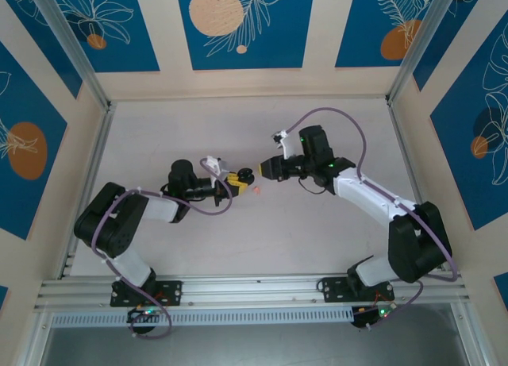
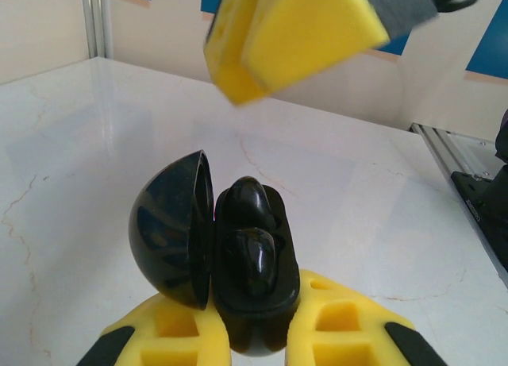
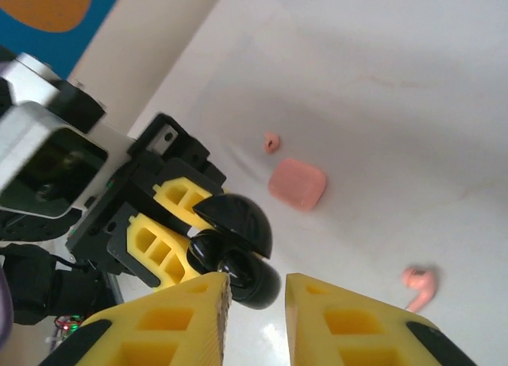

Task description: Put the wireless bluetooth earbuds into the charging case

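Note:
My left gripper [image 2: 254, 322] is shut on the base of a round black charging case [image 2: 255, 298], held above the table with its domed lid [image 2: 169, 227] swung open to the left. Two glossy black earbuds [image 2: 251, 259] sit in the case's wells, one behind the other. In the top view the left gripper [image 1: 236, 180] and the case [image 1: 247, 174] are at mid-table. My right gripper [image 3: 255, 290] faces the case [image 3: 238, 263] from close by, its yellow fingers a little apart with nothing between them. One right finger [image 2: 294, 32] hangs over the case.
A small pink box [image 3: 297, 183] lies shut on the white table below the grippers, also visible from above [image 1: 256, 189]. A tiny pink earbud [image 3: 272, 142] lies beyond the box, and another pink piece [image 3: 419, 285] lies to the right. Aluminium rails and walls frame the table.

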### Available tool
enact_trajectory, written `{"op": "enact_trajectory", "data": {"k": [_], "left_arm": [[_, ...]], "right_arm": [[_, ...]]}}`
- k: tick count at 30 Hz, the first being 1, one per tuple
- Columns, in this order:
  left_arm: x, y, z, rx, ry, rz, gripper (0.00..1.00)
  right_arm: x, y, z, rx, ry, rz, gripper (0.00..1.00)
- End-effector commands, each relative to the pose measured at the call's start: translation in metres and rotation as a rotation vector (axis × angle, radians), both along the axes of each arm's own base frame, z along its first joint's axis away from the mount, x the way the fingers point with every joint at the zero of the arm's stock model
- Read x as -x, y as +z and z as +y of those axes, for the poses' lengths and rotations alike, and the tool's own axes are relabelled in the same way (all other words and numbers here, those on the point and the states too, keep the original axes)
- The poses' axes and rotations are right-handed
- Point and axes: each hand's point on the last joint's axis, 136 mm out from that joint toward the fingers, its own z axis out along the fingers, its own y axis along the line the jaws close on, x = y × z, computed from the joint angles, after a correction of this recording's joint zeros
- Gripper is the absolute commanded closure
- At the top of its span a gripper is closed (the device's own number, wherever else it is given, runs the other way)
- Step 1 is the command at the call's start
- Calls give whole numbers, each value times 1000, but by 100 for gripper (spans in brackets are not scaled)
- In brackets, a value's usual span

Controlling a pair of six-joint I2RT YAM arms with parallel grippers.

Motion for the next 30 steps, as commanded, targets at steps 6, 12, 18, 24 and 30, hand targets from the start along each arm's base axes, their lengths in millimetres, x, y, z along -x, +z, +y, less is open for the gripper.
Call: {"op": "enact_trajectory", "data": {"k": [6, 12, 18, 24, 30], "left_arm": [[9, 12, 0, 27, -42, -58, 93], [9, 12, 0, 30, -43, -59, 93], [9, 13, 0, 31, -42, -57, 94], [9, 13, 0, 30, -41, -57, 94], [9, 12, 0, 27, -38, -55, 94]], "right_arm": [[15, 56, -5, -54, 350, -478, 57], [31, 60, 0, -20, 567, -681, 45], [21, 47, 4, 89, 662, -667, 35], [12, 24, 15, 161, 744, -620, 35], [9, 11, 28, 163, 814, -579, 35]]}}
